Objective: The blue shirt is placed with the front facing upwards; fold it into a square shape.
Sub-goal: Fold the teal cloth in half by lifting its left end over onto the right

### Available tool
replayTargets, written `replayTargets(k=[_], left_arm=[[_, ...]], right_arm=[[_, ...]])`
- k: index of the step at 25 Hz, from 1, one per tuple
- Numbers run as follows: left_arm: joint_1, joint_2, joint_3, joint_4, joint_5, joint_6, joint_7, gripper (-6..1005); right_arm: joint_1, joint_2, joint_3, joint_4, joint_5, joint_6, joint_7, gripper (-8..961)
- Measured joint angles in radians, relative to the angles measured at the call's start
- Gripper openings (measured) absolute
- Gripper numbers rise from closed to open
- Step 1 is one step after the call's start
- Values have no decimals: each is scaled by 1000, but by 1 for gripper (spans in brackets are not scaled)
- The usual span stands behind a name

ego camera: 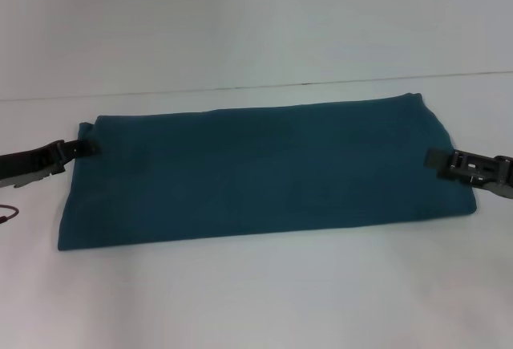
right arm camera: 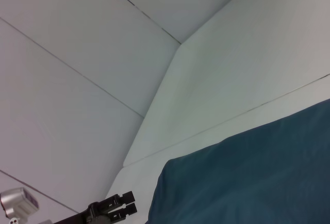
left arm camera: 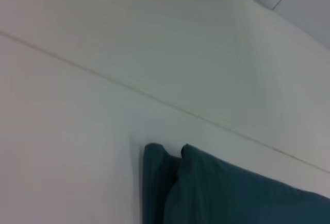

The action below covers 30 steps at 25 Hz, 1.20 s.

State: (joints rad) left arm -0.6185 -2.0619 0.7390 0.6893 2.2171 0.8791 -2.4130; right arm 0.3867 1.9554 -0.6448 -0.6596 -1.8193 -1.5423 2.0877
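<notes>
The blue shirt lies flat on the white table as a long teal band, several layers thick, with a plain face up. My left gripper is low at the band's left short end, its tip at the shirt's edge. My right gripper is at the right short end, its tip well above the cloth. The left wrist view shows a layered corner of the shirt. In the right wrist view the shirt fills the near part, and the left gripper shows far off beside its edge.
The white table runs out in front of the shirt and behind it to a white wall. A thin reddish cable lies at the table's left edge below the left arm.
</notes>
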Motion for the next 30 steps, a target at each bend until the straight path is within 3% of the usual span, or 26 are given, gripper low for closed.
replayTargets(k=[9, 16, 30], left_arm=[[-5, -3, 7, -6, 11, -10, 3, 843], [1, -23, 6, -26, 14, -88, -15, 843], [-4, -22, 11, -60, 25, -108, -16, 834]], right_arm=[[-1, -1, 1, 0, 0, -1, 0, 885], [-2, -1, 1, 0, 0, 0, 0, 885], [-2, -1, -4, 0, 0, 2, 0, 885]])
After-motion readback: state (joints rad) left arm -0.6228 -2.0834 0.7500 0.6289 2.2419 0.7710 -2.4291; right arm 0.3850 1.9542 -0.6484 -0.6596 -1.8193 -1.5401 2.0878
